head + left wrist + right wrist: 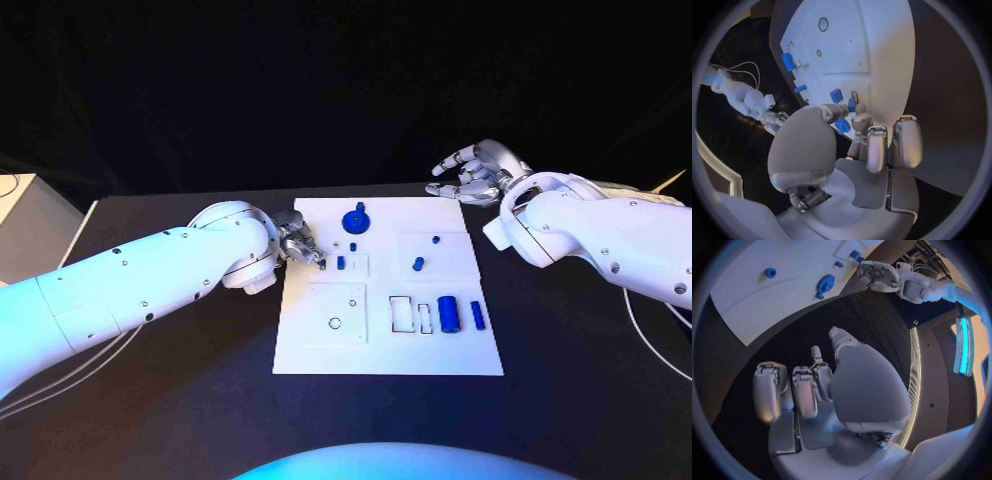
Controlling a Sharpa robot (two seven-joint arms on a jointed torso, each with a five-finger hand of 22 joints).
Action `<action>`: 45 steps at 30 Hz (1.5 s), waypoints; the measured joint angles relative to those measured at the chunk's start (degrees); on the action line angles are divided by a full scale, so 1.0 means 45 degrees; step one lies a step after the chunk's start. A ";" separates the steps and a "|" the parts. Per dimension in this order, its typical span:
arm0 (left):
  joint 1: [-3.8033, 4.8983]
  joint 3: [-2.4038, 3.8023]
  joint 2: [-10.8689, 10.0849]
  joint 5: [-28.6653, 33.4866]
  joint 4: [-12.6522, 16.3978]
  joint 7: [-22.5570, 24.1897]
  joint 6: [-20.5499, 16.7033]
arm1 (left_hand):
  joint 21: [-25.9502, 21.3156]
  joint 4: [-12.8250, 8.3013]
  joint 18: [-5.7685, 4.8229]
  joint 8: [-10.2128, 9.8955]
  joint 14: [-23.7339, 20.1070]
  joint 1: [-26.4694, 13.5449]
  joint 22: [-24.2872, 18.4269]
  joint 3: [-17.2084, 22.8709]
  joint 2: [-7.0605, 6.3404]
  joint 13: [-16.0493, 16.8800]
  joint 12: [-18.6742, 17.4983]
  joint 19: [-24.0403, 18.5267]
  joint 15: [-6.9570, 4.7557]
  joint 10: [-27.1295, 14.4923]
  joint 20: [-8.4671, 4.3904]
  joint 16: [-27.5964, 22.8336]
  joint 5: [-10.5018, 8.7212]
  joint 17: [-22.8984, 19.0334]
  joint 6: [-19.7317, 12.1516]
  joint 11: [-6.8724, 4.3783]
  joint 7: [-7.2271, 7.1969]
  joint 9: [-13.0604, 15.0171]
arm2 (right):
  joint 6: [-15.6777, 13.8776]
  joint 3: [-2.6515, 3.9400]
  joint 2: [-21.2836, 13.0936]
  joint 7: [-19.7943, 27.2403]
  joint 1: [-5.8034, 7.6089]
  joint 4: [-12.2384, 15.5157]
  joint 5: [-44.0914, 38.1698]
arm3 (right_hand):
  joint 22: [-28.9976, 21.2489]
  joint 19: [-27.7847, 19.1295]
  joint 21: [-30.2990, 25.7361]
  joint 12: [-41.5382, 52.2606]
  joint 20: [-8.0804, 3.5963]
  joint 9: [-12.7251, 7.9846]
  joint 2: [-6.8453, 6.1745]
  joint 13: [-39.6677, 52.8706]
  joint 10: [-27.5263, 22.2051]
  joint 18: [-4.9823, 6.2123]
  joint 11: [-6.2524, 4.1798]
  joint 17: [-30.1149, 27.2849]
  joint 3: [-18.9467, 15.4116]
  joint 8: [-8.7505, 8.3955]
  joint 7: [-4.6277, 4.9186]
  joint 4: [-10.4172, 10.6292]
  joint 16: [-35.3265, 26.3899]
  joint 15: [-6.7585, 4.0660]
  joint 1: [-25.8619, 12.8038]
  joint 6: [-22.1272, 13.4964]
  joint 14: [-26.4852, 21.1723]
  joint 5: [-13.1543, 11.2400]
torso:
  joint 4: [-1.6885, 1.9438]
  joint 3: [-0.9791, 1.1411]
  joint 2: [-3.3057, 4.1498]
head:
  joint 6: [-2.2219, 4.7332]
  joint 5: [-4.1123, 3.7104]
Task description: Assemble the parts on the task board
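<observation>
1. The left hand (299, 244) is at the left edge of the task board (325, 355), fingers curled down near a small blue part (842, 125). I cannot tell if it grips it already.
2. The step seems to be the picking of this part; next it needs a firm pinch and a lift toward a slot.
3. The right hand (472, 172) hovers off the board's far right corner, fingers apart, holding nothing.

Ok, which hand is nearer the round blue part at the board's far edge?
Left. The left hand sits at the task board's edge a short way from the round blue part; the right hand hovers off the far corner.
</observation>
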 measured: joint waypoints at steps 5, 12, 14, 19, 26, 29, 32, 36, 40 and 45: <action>-0.0020 -0.0001 0.0006 -0.0299 0.0079 0.0022 0.0001 | 0.0000 0.0000 -0.0001 -0.0004 0.0000 -0.0023 0.0000 0.0000 -0.0023 -0.0007 0.0000 0.0000 0.0000 -0.0001 0.0000 0.0000 -0.0010 0.0000 0.0000 0.0000 0.0000 0.0784 | 0.0008 0.0000 -0.0004 0.0000 -0.0006 0.0001 -0.0001 | -0.0001 0.0000 0.0000 0.0000 0.0000 0.0000 0.0000 0.0000 0.0000 0.0000 0.0000 0.0000 0.0000 0.0000 0.0000 0.0000 0.0000 0.0000 0.0000 0.0000 0.0000 0.0000 | -0.0004 0.0000 0.0000 | -0.0010 0.0001; -0.0047 -0.0001 0.0009 -0.0698 0.0149 0.0039 0.0031 | 0.0000 0.0000 -0.0001 -0.0039 0.0000 -0.0050 0.0001 0.0001 -0.0049 -0.0015 0.0000 0.0000 0.0001 -0.0002 0.0000 0.0000 -0.0012 0.0000 0.0001 0.0001 0.0000 0.0964 | 0.0023 0.0000 -0.0011 -0.0003 -0.0010 0.0002 -0.0002 | 0.0001 0.0000 0.0000 0.0000 0.0000 -0.0011 0.0000 -0.0001 0.0000 0.0000 0.0000 0.0000 0.0036 0.0000 0.0000 -0.0036 0.0000 0.0000 0.0000 0.0000 0.0000 0.0052 | -0.0007 0.0000 0.0001 | -0.0050 -0.0010; -0.0053 -0.0001 0.0002 -0.0749 0.0180 0.0039 0.0047 | 0.0000 0.0000 -0.0001 -0.0040 0.0000 -0.0050 0.0001 0.0001 -0.0049 -0.0015 0.0000 -0.0001 0.0001 -0.0002 0.0000 0.0000 -0.0012 0.0000 0.0001 0.0001 0.0000 0.1105 | 0.0025 0.0000 -0.0013 -0.0004 -0.0010 0.0002 -0.0002 | 0.0008 0.0000 0.0000 0.0000 0.0000 -0.0011 0.0000 -0.0002 0.0000 0.0001 0.0000 0.0000 0.0036 0.0000 0.0000 -0.0036 0.0000 0.0000 0.0000 0.0000 0.0000 0.0052 | -0.0010 -0.0001 0.0001 | -0.0052 -0.0012; -0.0075 -0.0001 0.0000 -0.0851 0.0258 0.0038 0.0126 | -0.0001 0.0000 0.0000 0.0003 0.0000 -0.0084 0.0001 0.0001 -0.0083 -0.0045 0.0000 -0.0001 0.0000 -0.0002 0.0000 0.0000 0.0045 0.0000 0.0001 0.0002 0.0000 0.1106 | 0.0027 0.0000 -0.0021 -0.0007 -0.0017 0.0000 -0.0003 | 0.0010 0.0000 0.0000 0.0000 0.0000 -0.0011 0.0000 -0.0002 0.0000 0.0000 0.0000 0.0000 0.0036 0.0000 0.0000 -0.0036 0.0000 0.0000 0.0000 0.0000 0.0000 0.0052 | -0.0006 -0.0004 0.0000 | -0.0060 -0.0022; -0.0085 -0.0002 0.0001 -0.0905 0.0264 0.0029 0.0218 | -0.0001 0.0000 0.0000 0.0007 0.0000 -0.0097 0.0001 0.0001 -0.0096 -0.0045 0.0000 -0.0001 0.0001 -0.0003 0.0000 0.0000 0.0056 0.0000 0.0002 0.0002 0.0000 0.1123 | 0.0027 0.0000 -0.0021 -0.0007 -0.0032 0.0002 -0.0003 | 0.0009 0.0000 0.0000 0.0000 0.0000 -0.0010 0.0000 -0.0003 0.0000 0.0000 0.0000 0.0000 0.0036 0.0000 0.0000 -0.0036 0.0000 0.0000 0.0001 0.0000 0.0000 0.0052 | -0.0001 -0.0004 -0.0004 | -0.0037 -0.0028; -0.0087 -0.0002 0.0001 -0.0914 0.0263 0.0027 0.0249 | -0.0001 0.0000 0.0000 0.0008 0.0000 -0.0095 0.0002 0.0001 -0.0095 -0.0045 0.0000 -0.0001 0.0001 -0.0003 0.0000 0.0000 0.0057 0.0000 0.0002 0.0003 -0.0001 0.1484 | 0.0027 0.0000 -0.0021 -0.0006 -0.0033 0.0002 -0.0004 | 0.0009 0.0000 0.0000 0.0000 0.0000 -0.0010 0.0000 -0.0003 0.0000 0.0000 0.0000 0.0000 0.0036 0.0000 0.0000 -0.0036 0.0000 0.0000 0.0001 0.0000 0.0000 0.0052 | -0.0001 -0.0004 -0.0004 | -0.0050 -0.0022; -0.0088 -0.0002 0.0000 -0.0917 0.0263 0.0026 0.0273 | -0.0001 0.0000 0.0000 0.0008 0.0000 -0.0092 0.0002 0.0001 -0.0092 -0.0045 0.0000 -0.0001 0.0001 -0.0003 0.0000 0.0000 0.0057 0.0000 0.0002 0.0003 -0.0001 0.1669 | 0.0027 0.0000 -0.0021 -0.0006 -0.0035 0.0000 -0.0005 | 0.0008 0.0000 0.0000 0.0000 0.0000 -0.0010 0.0000 -0.0003 0.0000 0.0000 0.0000 0.0000 0.0036 0.0000 0.0000 -0.0036 0.0000 0.0000 0.0001 0.0000 0.0000 0.0052 | -0.0002 -0.0004 -0.0002 | -0.0060 -0.0021; -0.0088 -0.0002 -0.0001 -0.0918 0.0266 0.0023 0.0305 | -0.0001 0.0000 0.0000 0.0007 0.0000 -0.0086 0.0002 0.0001 -0.0085 -0.0044 0.0000 -0.0001 0.0001 -0.0003 0.0000 0.0000 0.0056 0.0000 0.0003 0.0003 -0.0001 0.1842 | 0.0027 0.0000 -0.0021 -0.0006 -0.0038 -0.0003 -0.0005 | 0.0007 0.0000 0.0000 0.0000 0.0000 -0.0010 0.0000 -0.0004 0.0000 0.0000 0.0000 0.0001 0.0036 0.0000 0.0000 -0.0036 0.0000 0.0000 0.0001 0.0000 0.0000 0.0052 | -0.0002 -0.0004 -0.0001 | -0.0070 -0.0020; -0.0089 -0.0002 0.0000 -0.0918 0.0266 0.0021 0.0334 | -0.0001 0.0000 0.0000 0.0007 0.0000 -0.0077 0.0002 0.0001 -0.0076 -0.0044 0.0000 -0.0001 0.0001 -0.0004 0.0000 0.0000 0.0056 0.0000 0.0003 0.0004 -0.0001 0.1920 | 0.0027 0.0000 -0.0021 -0.0006 -0.0040 -0.0003 -0.0005 | 0.0007 0.0000 0.0000 0.0000 0.0000 -0.0010 0.0000 -0.0004 0.0000 0.0001 0.0000 0.0000 0.0036 0.0000 0.0000 -0.0036 0.0000 0.0000 0.0001 0.0000 0.0000 0.0052 | -0.0001 -0.0004 -0.0002 | -0.0076 -0.0020; -0.0089 -0.0002 0.0002 -0.0918 0.0264 0.0018 0.0377 | -0.0001 0.0020 -0.0001 0.0006 0.0000 -0.0072 0.0003 0.0021 -0.0072 -0.0051 0.0000 0.0025 0.0001 -0.0001 -0.0026 0.0000 0.0052 0.0000 0.0004 0.0001 -0.0002 0.1925 | 0.0029 0.0000 -0.0021 -0.0006 -0.0044 -0.0004 -0.0006 | 0.0006 0.0000 0.0000 0.0000 0.0000 -0.0009 0.0000 -0.0004 0.0000 0.0000 0.0000 0.0000 0.0036 0.0000 0.0000 -0.0036 0.0000 0.0000 0.0001 0.0000 0.0000 0.0052 | -0.0001 -0.0004 -0.0002 | -0.0089 -0.0031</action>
